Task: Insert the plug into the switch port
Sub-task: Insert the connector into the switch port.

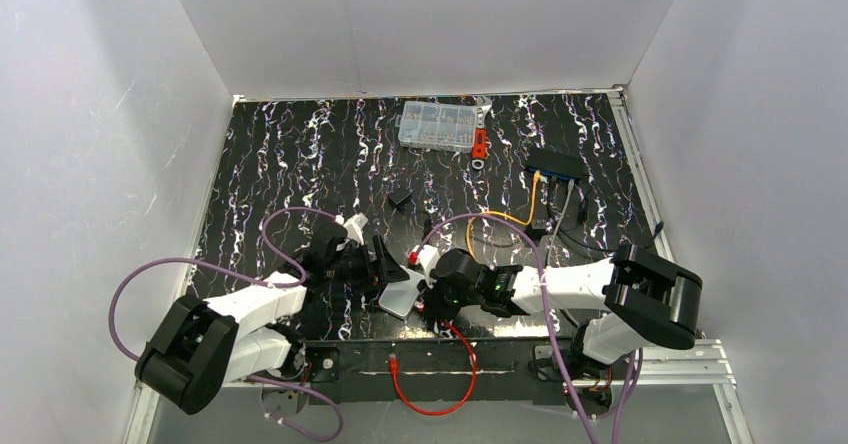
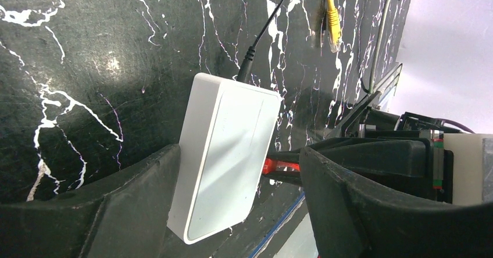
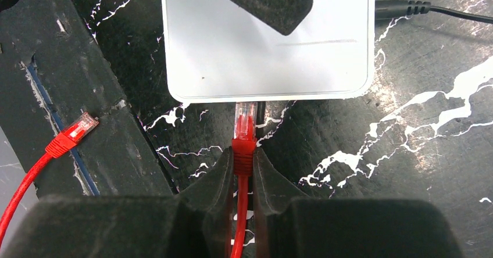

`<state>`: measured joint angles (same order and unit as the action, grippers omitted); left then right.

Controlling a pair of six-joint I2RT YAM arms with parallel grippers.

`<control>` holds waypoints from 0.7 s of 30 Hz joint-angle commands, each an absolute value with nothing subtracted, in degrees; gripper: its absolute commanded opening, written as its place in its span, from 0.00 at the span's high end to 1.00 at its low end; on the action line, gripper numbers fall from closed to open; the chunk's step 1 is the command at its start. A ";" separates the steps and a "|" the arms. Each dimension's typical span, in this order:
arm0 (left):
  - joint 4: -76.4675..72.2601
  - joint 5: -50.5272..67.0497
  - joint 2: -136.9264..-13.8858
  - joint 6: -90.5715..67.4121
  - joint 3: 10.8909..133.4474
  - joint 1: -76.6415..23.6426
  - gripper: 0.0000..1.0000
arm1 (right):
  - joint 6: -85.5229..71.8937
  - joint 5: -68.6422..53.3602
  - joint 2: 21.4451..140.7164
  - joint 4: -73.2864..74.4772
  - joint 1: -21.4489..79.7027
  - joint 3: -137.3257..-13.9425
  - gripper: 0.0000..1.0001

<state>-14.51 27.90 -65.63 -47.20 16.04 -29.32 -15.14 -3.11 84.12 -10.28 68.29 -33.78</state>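
Observation:
The plug, a clear-tipped red connector on the red cable, is held in my right gripper. The flat black switch sits at the back right with its blue-edged port face towards me; single ports are too small to tell. My right gripper is shut on the plug, whose tip meets the edge of the white-grey box. My left gripper is open and straddles that box, one finger against its side.
A black power lead enters the white-grey box. The red wire loops over the black rail at the near edge, its other connector lying there. A clear parts case and a grey cable lie farther back.

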 commanded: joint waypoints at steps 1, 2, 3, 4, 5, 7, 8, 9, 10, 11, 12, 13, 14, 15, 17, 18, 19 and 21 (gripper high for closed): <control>-12.37 28.69 -64.53 -47.20 14.41 -29.25 0.27 | -15.99 -2.16 84.72 -13.18 68.59 -36.44 0.99; -12.27 28.65 -64.47 -47.23 14.33 -29.19 0.28 | -16.00 -2.24 84.75 -13.18 68.56 -36.52 0.99; -12.28 28.58 -64.36 -47.23 14.33 -29.30 0.28 | -16.00 -2.38 84.75 -13.18 68.58 -36.57 0.99; -12.26 28.48 -64.33 -47.24 14.24 -29.22 0.29 | -15.98 -2.42 84.77 -13.18 68.57 -36.56 0.99; -12.19 28.43 -64.27 -47.24 14.18 -29.25 0.29 | -15.99 -2.49 84.77 -13.17 68.58 -36.56 0.99; -11.99 28.27 -64.23 -47.13 14.03 -29.19 0.31 | -16.00 -2.69 84.76 -13.16 68.66 -36.56 0.99; -11.99 28.10 -64.24 -47.11 14.04 -29.26 0.31 | -16.00 -2.86 84.70 -13.18 68.72 -36.56 0.99; -12.02 28.05 -64.22 -47.11 13.98 -29.30 0.31 | -16.05 -2.95 84.66 -13.18 68.75 -36.56 0.99; -12.04 28.04 -64.25 -47.09 13.99 -29.25 0.32 | -16.07 -3.09 84.67 -13.11 68.74 -36.60 0.99; -12.04 28.00 -64.34 -47.09 14.03 -29.24 0.32 | -16.08 -3.15 84.73 -12.97 68.81 -36.64 0.99; -11.98 27.90 -64.39 -47.06 14.06 -29.19 0.33 | -16.12 -3.16 84.75 -12.64 68.83 -36.78 0.99; -11.96 27.83 -64.49 -46.99 14.06 -29.24 0.33 | -16.16 -3.16 84.76 -12.38 68.94 -36.88 0.99; -11.95 27.76 -64.53 -46.94 14.06 -29.27 0.34 | -16.18 -3.16 84.77 -12.31 69.04 -36.91 0.99; -11.95 27.77 -64.59 -46.88 14.02 -29.28 0.34 | -16.18 -3.22 84.78 -12.29 69.07 -36.91 0.99; -11.88 27.69 -64.72 -46.81 14.02 -29.26 0.35 | -16.16 -3.33 84.69 -12.01 69.13 -37.01 0.99; -11.85 27.58 -64.72 -46.79 14.05 -29.27 0.35 | -16.17 -3.34 84.64 -11.90 69.19 -37.03 0.99; -11.79 27.48 -64.66 -46.79 14.06 -29.22 0.35 | -16.17 -3.34 84.57 -11.81 69.28 -37.01 0.99; -11.91 27.44 -64.69 -46.75 13.96 -29.21 0.36 | -16.26 -3.34 84.57 -11.70 69.40 -36.86 0.99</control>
